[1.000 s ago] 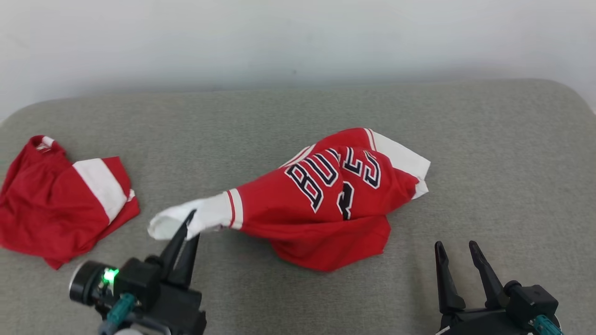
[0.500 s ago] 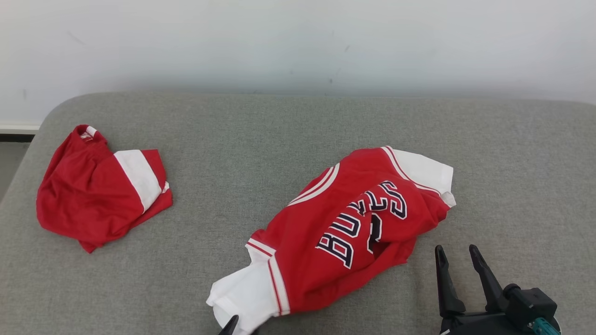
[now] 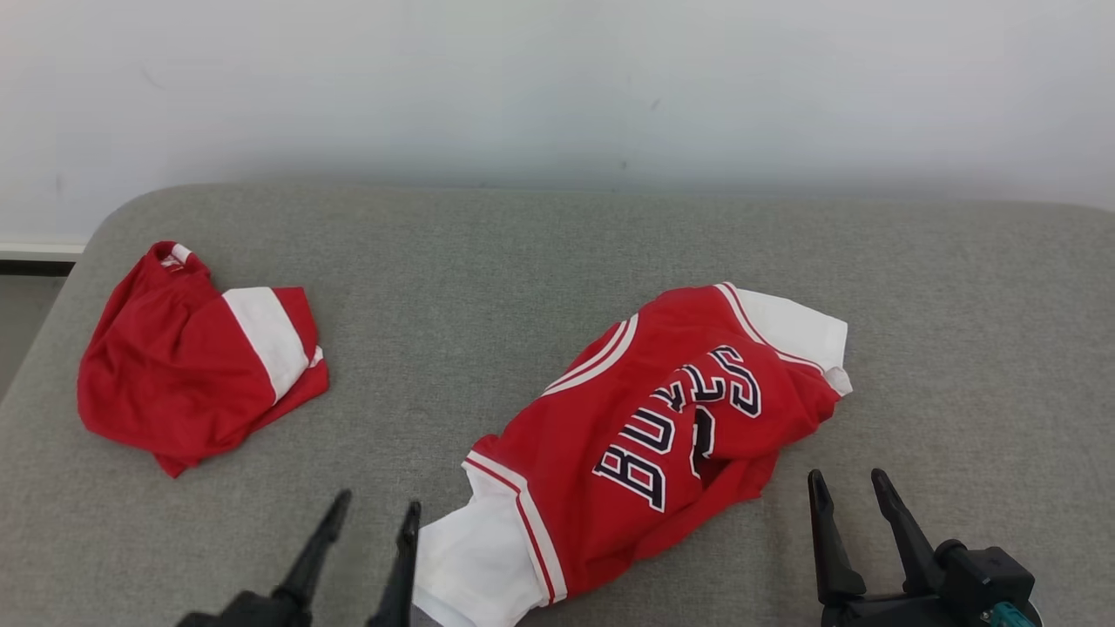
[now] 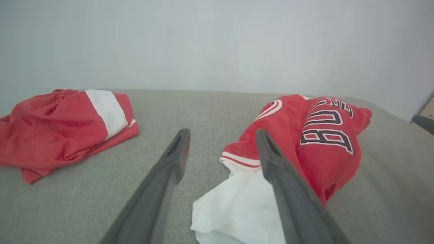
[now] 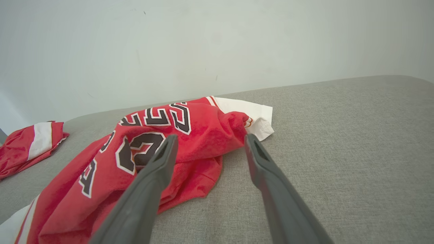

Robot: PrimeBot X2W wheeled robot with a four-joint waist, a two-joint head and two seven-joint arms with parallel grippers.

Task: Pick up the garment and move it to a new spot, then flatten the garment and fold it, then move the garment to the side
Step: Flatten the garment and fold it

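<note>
Two red garments lie on a wide grey fabric-covered surface [image 3: 488,261] with rounded corners, which runs back to a plain pale wall [image 3: 557,87]. At the far left, beyond the surface's edge, a pale skirting strip [image 3: 39,246] runs along the foot of the wall above a dark gap. The garment [image 3: 610,435] of the task, a red jersey with white trim and dark lettering [image 3: 675,427] outlined in white, lies crumpled just right of centre on the near half, stretched on a diagonal. Its near white sleeve [image 3: 475,566] points toward the near edge, and its far white sleeve [image 3: 797,326] lies at the far right end. The cloth is bunched and rucked, not flat. The second red garment [image 3: 174,366], with a broad white band, sits in a loose heap near the left edge, well apart from the jersey.

The left pincer [image 3: 377,501] rises from the bottom edge of the head view, fingers pointing away from the robot, jaws spread wide and gripping nothing. Its right-hand finger stands just beside the near white sleeve. In the left wrist view that finger crosses in front of the sleeve, and whether it touches the cloth cannot be told. The right pincer [image 3: 847,475] stands at the lower right, fingers likewise pointing away, jaws apart and empty. In the head view it is near the jersey's right side but clear of it, with bare grey fabric between its tips and the red cloth.
</note>
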